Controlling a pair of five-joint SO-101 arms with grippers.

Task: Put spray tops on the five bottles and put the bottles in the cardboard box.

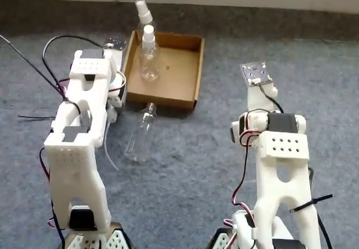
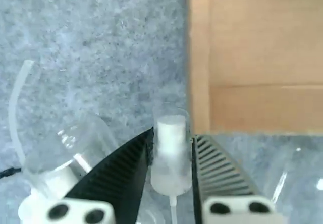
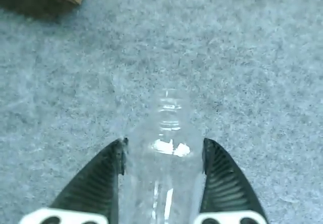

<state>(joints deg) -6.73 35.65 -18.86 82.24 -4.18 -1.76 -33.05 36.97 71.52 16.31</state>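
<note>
Left gripper [image 2: 171,135]: jaws pressed onto a white spray top [image 2: 170,153], pinching it between the black pads; it sits over the carpet [image 1: 196,165], just beside the outer corner of the cardboard box [image 1: 174,72].
Right gripper [image 3: 164,142]: jaws closed against both sides of an uncapped bottle [image 3: 169,153], its open neck pointing away from the wrist; it is over the carpet, well apart from the box.
Capped bottle [image 1: 149,55]: upright inside the box near its left wall, spray top on.
Second capped bottle [image 1: 144,13]: upright at the box's far wall; whether it is inside or behind cannot be told.
Lying bottle [image 1: 140,134]: on its side on the carpet just in front of the box, no top on it.
</note>
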